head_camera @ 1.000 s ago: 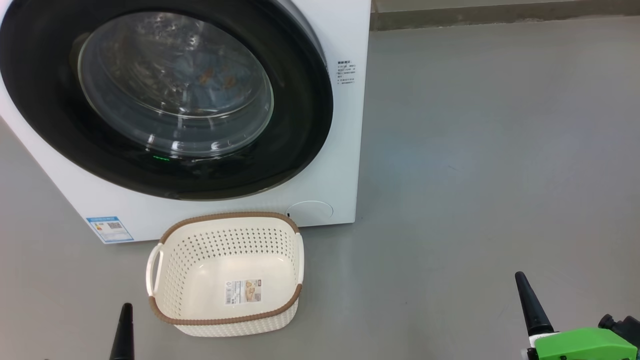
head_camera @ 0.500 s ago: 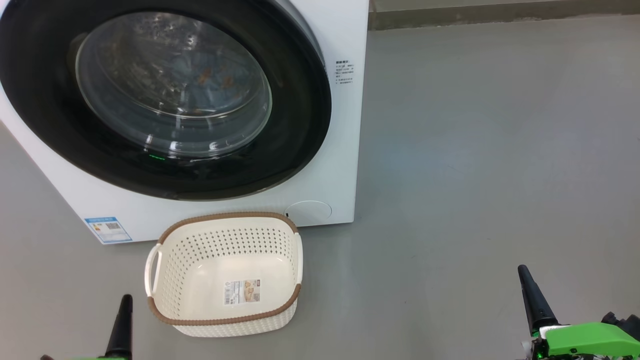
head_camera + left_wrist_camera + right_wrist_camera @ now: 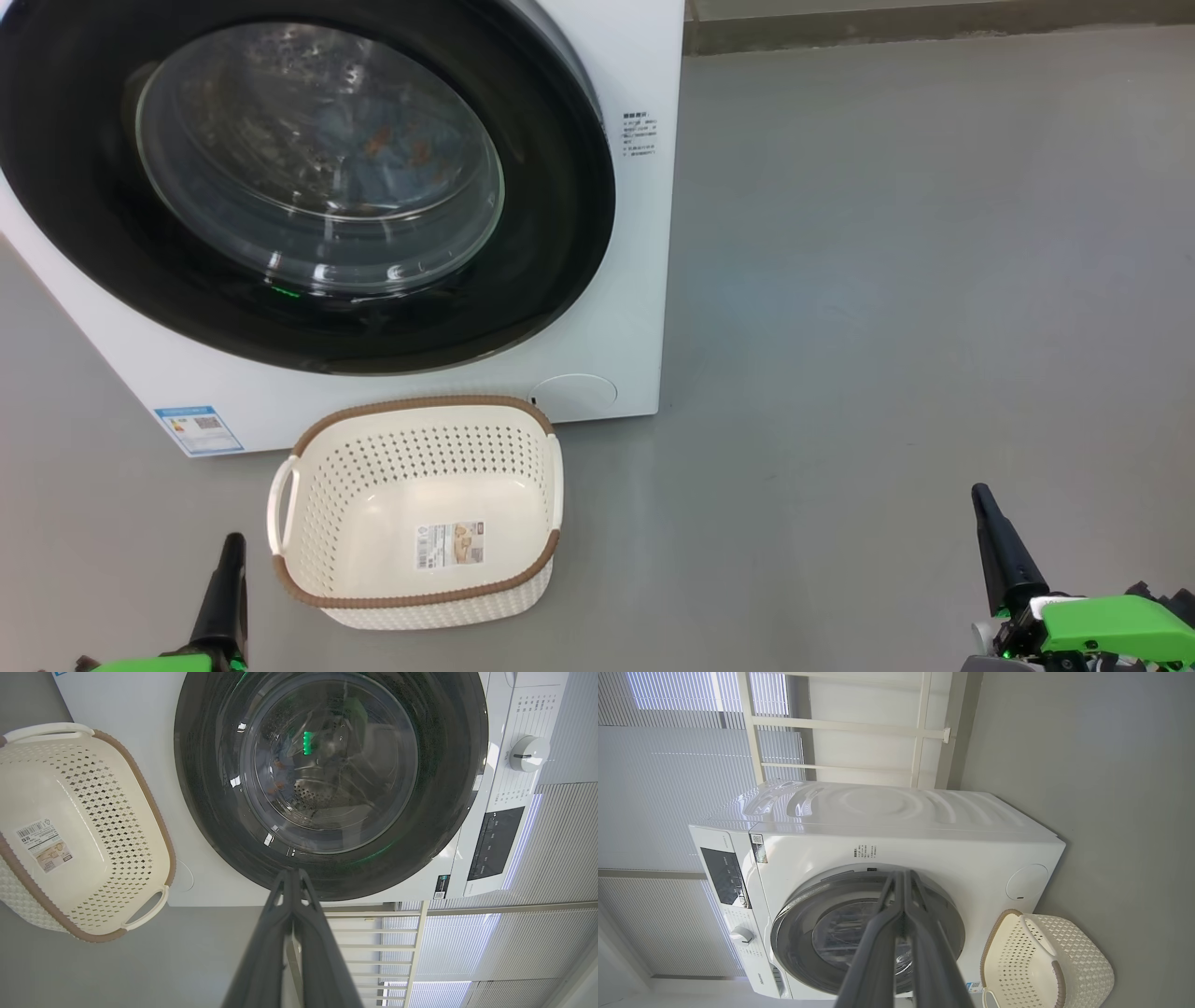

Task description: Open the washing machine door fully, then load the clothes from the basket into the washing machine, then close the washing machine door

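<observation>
Both end effectors (image 3: 292, 873) (image 3: 903, 873) closed, empty.

Ahead of our left gripper (image 3: 292, 873) we see the washing machine door (image 3: 327, 765), glossy black rim around clear shiny glass, on the washing machine (image 3: 140, 718), smooth white; beside that gripper the basket (image 3: 107, 812), matt perforated cream plastic

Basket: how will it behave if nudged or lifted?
The basket is empty, perforated plastic: probably very light. Low and wide on the smooth floor, it should slide rather than tip when nudged. Lifted by one side handle, it would likely tilt and its walls may flex a little.
</observation>
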`<state>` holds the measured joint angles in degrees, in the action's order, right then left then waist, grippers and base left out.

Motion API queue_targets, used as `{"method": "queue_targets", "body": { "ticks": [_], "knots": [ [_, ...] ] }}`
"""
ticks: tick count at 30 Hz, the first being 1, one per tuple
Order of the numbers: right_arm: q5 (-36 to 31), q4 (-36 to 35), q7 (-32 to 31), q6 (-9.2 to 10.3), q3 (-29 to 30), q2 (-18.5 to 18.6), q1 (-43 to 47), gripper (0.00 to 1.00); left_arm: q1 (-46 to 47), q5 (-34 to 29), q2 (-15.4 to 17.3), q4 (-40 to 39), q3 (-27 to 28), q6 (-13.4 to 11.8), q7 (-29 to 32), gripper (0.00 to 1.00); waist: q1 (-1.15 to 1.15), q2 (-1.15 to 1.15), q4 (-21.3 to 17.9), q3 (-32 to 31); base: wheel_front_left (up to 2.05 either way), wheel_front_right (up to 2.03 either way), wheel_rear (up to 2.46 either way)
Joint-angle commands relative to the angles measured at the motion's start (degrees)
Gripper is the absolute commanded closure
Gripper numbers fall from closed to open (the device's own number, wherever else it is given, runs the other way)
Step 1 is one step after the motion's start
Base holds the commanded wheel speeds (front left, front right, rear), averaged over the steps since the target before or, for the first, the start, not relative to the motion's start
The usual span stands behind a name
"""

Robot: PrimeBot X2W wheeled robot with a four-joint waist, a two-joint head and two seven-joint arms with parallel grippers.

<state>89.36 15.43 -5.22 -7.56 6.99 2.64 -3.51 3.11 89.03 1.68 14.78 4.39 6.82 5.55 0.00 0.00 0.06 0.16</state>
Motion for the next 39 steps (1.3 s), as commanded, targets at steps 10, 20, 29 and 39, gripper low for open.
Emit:
{"method": "queue_targets", "body": {
  "ticks": [10, 20, 29, 39],
  "knots": [
    [3.0, -1.4, -1.1, 0.08, -0.7, 0.5, -2.6, 1.00, 3.1, 3.2, 1.2, -0.7, 2.1, 0.7, 0.9, 1.00, 0.00, 0.00, -0.1, 0.0, 0.00, 0.00, 0.00],
    [3.0, -1.4, -1.1, 0.08, -0.7, 0.4, -2.6, 1.00, 3.1, 3.2, 1.2, -0.7, 2.1, 0.7, 0.9, 1.00, 0.00, 0.00, -0.1, 0.0, 0.00, 0.00, 0.00],
    [3.0, -1.4, -1.1, 0.08, -0.7, 0.4, -2.7, 1.00, 3.1, 3.2, 1.2, -0.7, 2.1, 0.7, 0.9, 1.00, 0.00, 0.00, -0.1, 0.0, 0.00, 0.00, 0.00],
    [2.9, -1.4, -1.1, 0.08, -0.6, 0.4, -2.7, 1.00, 3.1, 3.2, 1.2, -0.7, 2.1, 0.7, 0.9, 1.00, 0.00, 0.00, -0.1, 0.0, 0.00, 0.00, 0.00]
  ]
}}
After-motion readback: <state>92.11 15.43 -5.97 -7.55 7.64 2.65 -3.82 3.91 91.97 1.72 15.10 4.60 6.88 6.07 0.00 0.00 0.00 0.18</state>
